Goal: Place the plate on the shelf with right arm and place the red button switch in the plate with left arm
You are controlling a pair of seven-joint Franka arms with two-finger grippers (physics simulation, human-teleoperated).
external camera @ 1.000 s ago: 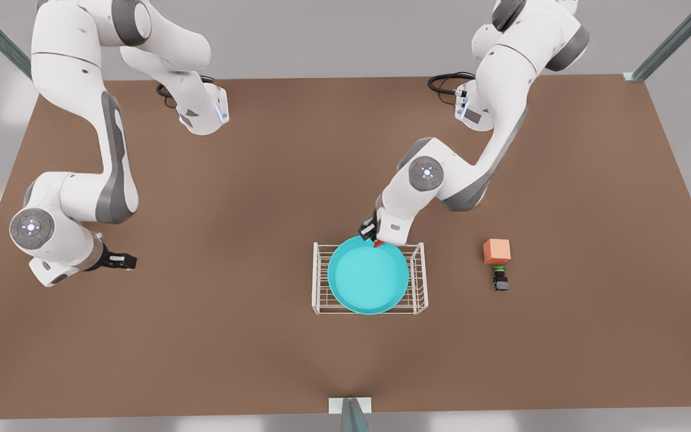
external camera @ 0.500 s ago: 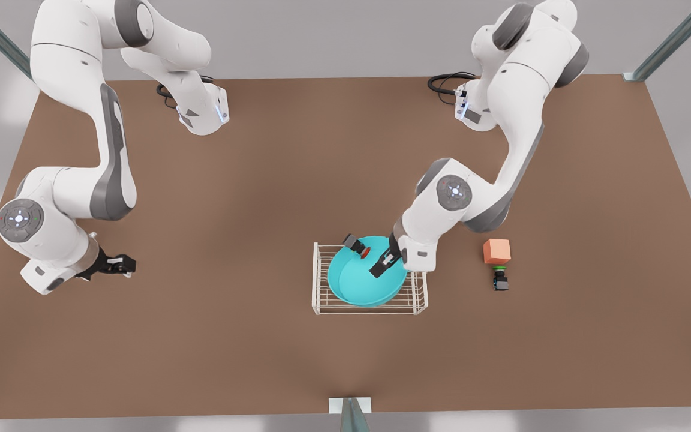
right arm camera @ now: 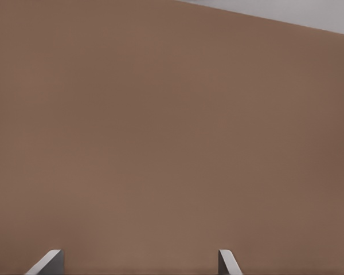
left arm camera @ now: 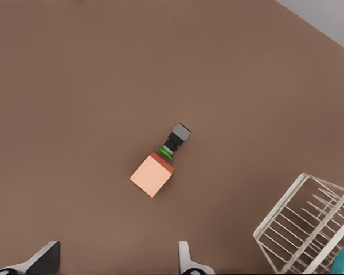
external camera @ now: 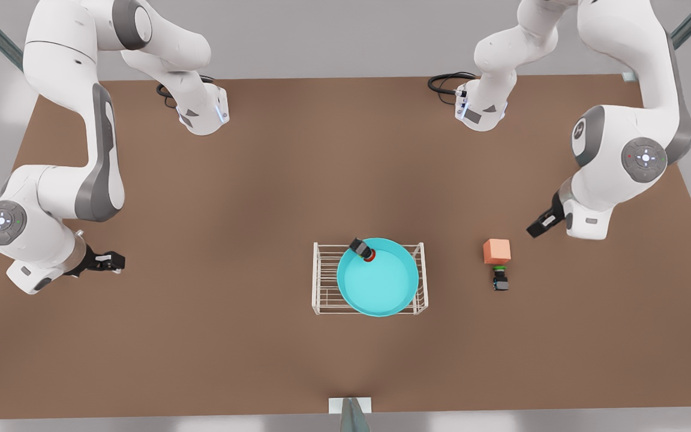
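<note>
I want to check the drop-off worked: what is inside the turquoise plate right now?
The red button switch lies tipped on its side inside the plate, against the far rim. The plate sits on the shelf; the wires beneath it are covered.

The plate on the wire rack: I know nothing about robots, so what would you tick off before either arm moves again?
1. Plate sits on the shelf: ok.
2. Red button switch in the plate: ok, it lies tipped at the rim, red cap pointing inward.
3. Switch fully inside the rim: cannot tell, its black body overlaps the edge.
4. Left gripper clear of the plate: ok, open, above the table beyond the orange cube.
5. Right gripper out of the way: ok, open, waiting at the front view's left.
6. Green switch untouched beside the cube: ok.
</note>
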